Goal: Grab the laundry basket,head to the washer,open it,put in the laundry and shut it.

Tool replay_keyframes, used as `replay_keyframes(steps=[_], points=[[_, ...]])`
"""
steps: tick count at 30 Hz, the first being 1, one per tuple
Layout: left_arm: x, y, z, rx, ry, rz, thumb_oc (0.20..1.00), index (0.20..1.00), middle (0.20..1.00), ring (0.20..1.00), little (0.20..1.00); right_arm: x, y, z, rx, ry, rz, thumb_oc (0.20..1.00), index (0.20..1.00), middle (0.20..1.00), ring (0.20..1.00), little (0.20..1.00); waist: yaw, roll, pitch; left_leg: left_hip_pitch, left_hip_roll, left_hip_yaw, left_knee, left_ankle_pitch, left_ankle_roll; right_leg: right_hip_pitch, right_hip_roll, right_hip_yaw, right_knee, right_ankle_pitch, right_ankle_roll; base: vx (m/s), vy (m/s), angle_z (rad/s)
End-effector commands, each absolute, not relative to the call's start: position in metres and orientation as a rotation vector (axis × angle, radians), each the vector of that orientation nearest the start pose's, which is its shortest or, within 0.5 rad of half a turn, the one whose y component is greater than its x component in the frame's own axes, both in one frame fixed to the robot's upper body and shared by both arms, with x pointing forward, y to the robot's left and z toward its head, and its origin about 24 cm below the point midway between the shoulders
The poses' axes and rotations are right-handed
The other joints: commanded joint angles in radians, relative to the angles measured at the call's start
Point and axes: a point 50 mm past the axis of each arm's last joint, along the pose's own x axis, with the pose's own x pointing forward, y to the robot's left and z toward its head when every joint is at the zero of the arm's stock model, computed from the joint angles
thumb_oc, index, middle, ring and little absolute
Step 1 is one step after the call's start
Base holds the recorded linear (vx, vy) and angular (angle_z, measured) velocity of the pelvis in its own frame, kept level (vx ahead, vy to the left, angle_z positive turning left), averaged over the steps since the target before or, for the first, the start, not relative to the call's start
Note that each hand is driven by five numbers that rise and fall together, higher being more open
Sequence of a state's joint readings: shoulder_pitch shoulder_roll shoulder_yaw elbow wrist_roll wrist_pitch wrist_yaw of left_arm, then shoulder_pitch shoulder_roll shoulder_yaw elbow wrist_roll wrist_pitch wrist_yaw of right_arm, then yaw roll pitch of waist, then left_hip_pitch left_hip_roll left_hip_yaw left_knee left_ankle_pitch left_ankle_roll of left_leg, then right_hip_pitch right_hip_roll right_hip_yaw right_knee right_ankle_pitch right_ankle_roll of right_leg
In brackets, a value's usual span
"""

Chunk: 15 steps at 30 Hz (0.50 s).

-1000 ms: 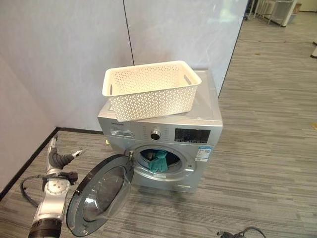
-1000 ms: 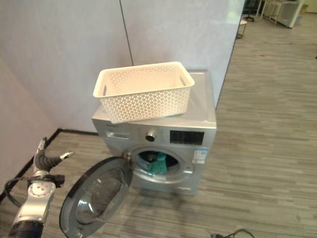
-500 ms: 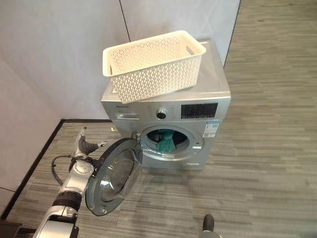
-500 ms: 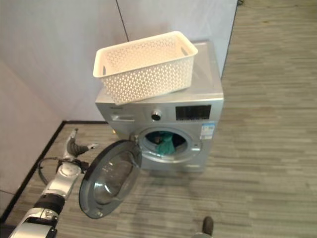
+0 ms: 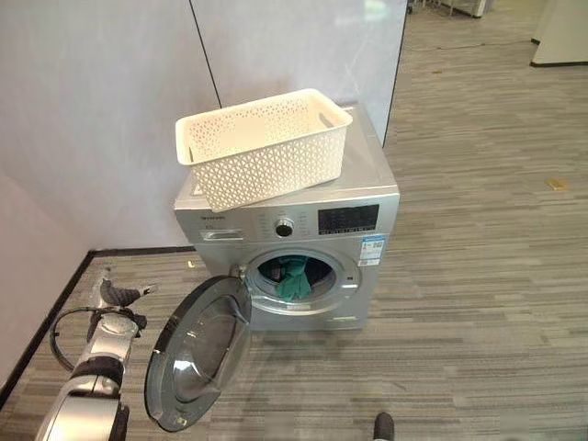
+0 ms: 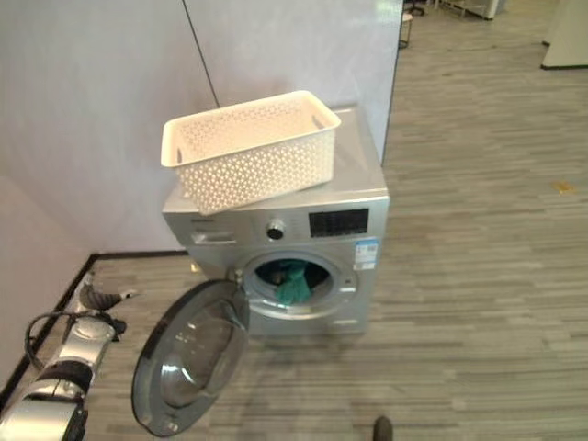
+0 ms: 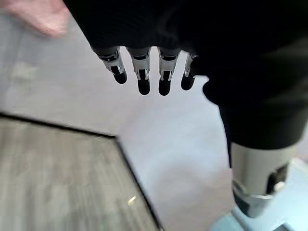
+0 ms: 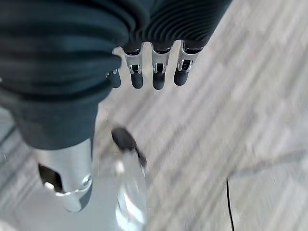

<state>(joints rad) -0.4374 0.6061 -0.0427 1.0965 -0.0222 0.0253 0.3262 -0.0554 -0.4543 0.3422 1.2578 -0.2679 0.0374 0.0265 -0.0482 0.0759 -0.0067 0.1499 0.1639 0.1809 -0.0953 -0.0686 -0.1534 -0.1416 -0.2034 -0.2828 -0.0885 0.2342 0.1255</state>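
Note:
A silver front-loading washer (image 5: 349, 219) stands against the wall. The cream lattice laundry basket (image 5: 262, 147) sits askew on its top, with nothing showing inside. The round glass door (image 5: 197, 354) hangs wide open to the left. Teal laundry (image 5: 294, 276) lies in the drum's mouth. My left hand (image 5: 115, 296) hovers low over the floor, to the left of the door and apart from it. Its fingers (image 7: 143, 77) are straight and hold nothing. My right hand (image 5: 383, 425) is outside my head camera's view, its fingers relaxed and empty.
Pale wall panels (image 5: 110, 110) run behind and to the left of the washer, with a black skirting line (image 5: 55, 303) at the floor. Grey plank floor (image 5: 487, 303) stretches to the right and front. A small yellow scrap (image 5: 556, 184) lies far right.
The camera has moved, so the whole scene has shifted. My left hand now stands farther from the door than half a second ago. The door stays open and the basket stays put.

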Motion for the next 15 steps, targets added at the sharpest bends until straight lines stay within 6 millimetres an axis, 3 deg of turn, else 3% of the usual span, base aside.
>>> replay_keyframes(steps=[1,5,8,10,13,14,15], points=[[0.266,0.414,0.053,0.484,0.552,0.768,1.000,1.000,1.000,1.000,1.000,0.136,-0.301,-0.125,-0.841,1.172,0.201,1.000,1.000,1.000,1.000,1.000,-0.027,-0.071,0.045,-0.066,0.078,-0.026,0.008,0.014,0.015,-0.077,0.006,0.070,0.010,-0.126,0.057,-0.15,-0.189,-0.15],[0.257,0.427,0.058,0.420,0.579,0.796,1.000,1.000,1.000,1.000,1.000,0.163,-0.294,-0.114,-0.838,1.059,0.233,1.000,1.000,1.000,1.000,1.000,-0.030,-0.126,0.092,-0.113,0.113,-0.020,0.008,0.044,0.000,-0.130,0.034,0.081,0.016,-0.127,0.046,-0.13,-0.141,-0.21],[0.256,0.429,0.060,0.350,0.571,0.793,1.000,1.000,1.000,1.000,1.000,0.171,-0.290,-0.108,-0.860,1.003,0.275,1.000,1.000,1.000,1.000,1.000,-0.032,-0.168,0.120,-0.150,0.134,-0.015,0.008,0.065,-0.007,-0.173,0.051,0.090,0.022,-0.120,0.040,-0.10,-0.129,-0.05],[0.274,0.412,0.057,0.116,0.484,0.728,1.000,1.000,1.000,1.000,1.000,0.177,-0.289,-0.103,-0.883,0.964,0.292,1.000,1.000,1.000,1.000,1.000,-0.036,-0.192,0.149,-0.180,0.148,-0.016,0.014,0.079,-0.013,-0.197,0.062,0.092,0.021,-0.116,0.034,-0.07,-0.108,0.01],[0.288,0.398,0.058,0.024,0.444,0.665,1.000,1.000,1.000,1.000,1.000,0.178,-0.288,-0.101,-0.891,0.951,0.312,1.000,1.000,1.000,1.000,1.000,-0.042,-0.198,0.158,-0.194,0.151,-0.017,0.015,0.087,-0.017,-0.210,0.065,0.091,0.021,-0.113,0.031,-0.02,-0.053,0.06],[0.296,0.381,0.048,-0.056,0.432,0.615,1.000,1.000,1.000,1.000,1.000,0.177,-0.285,-0.101,-0.908,0.943,0.350,1.000,1.000,1.000,1.000,1.000,-0.047,-0.202,0.161,-0.192,0.149,-0.016,0.014,0.086,-0.016,-0.209,0.064,0.092,0.016,-0.110,0.031,0.01,-0.048,0.01],[0.296,0.381,0.048,-0.056,0.433,0.614,1.000,1.000,1.000,1.000,1.000,0.176,-0.286,-0.101,-0.909,0.944,0.350,1.000,1.000,1.000,1.000,1.000,-0.046,-0.201,0.160,-0.191,0.149,-0.016,0.014,0.086,-0.016,-0.209,0.064,0.092,0.016,-0.109,0.031,0.02,-0.031,0.00]])
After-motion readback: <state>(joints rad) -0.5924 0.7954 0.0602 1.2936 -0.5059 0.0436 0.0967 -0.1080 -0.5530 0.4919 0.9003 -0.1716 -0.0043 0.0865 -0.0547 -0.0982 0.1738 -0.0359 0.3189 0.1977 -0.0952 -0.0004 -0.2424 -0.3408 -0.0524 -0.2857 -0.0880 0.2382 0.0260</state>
